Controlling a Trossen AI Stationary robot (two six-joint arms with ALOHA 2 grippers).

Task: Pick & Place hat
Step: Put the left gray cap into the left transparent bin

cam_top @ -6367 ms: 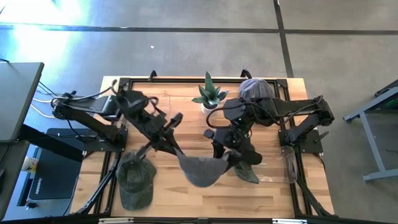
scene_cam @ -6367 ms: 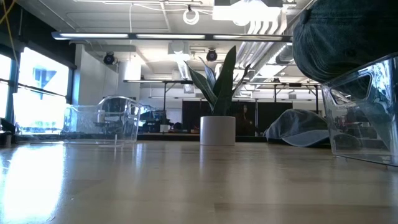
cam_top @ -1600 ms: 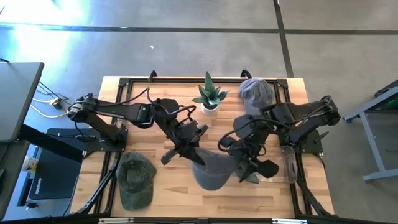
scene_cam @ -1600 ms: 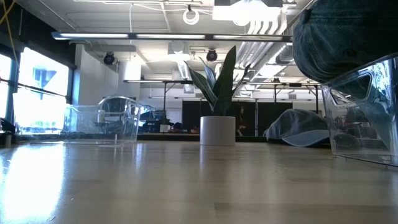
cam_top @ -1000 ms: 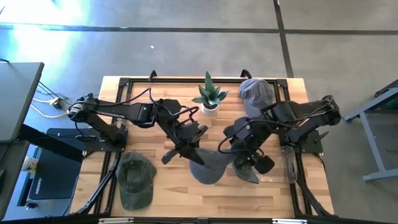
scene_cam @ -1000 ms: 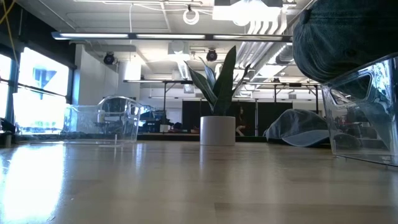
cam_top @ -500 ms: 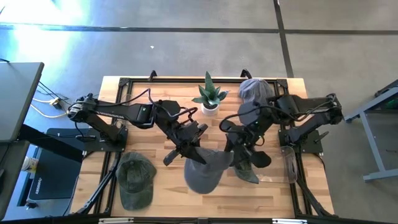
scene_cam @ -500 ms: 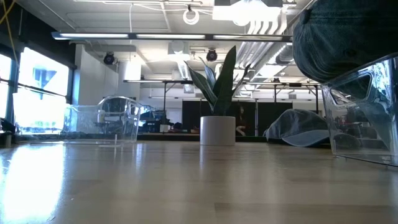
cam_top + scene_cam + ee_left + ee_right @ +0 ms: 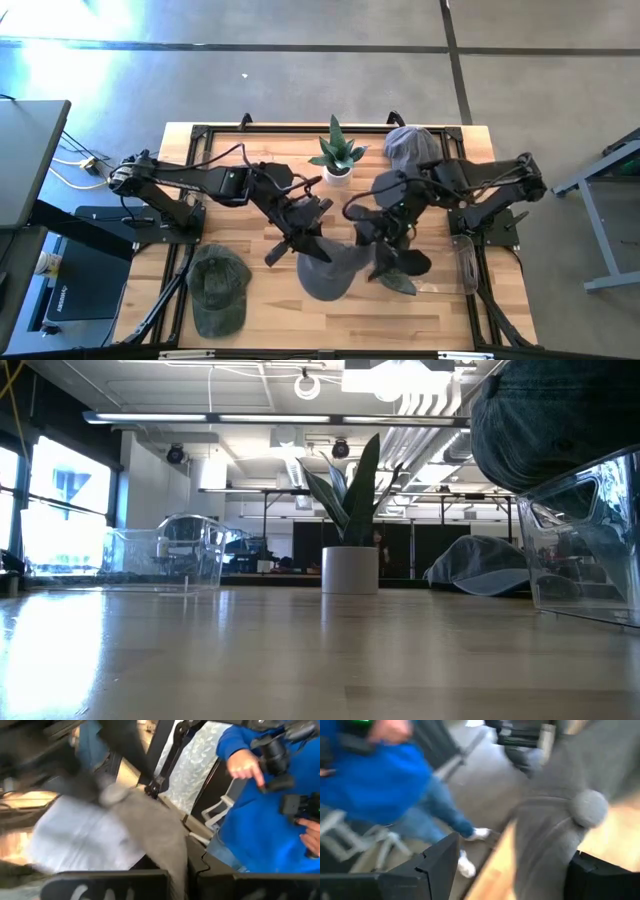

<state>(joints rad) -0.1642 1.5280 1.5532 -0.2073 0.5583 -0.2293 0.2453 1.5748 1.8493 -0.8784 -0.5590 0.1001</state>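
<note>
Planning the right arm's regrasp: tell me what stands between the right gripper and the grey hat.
Nothing visible does. The right gripper is open right beside the grey hat, which hangs from the shut left gripper.

The 2 arms and the grey hat (image 9: 328,270) fill the middle of the table (image 9: 260,320). At the back stand a plant (image 9: 337,152) and another grey hat (image 9: 408,146). A green hat (image 9: 217,290) lies at the front left; the front right corner is open.
</note>
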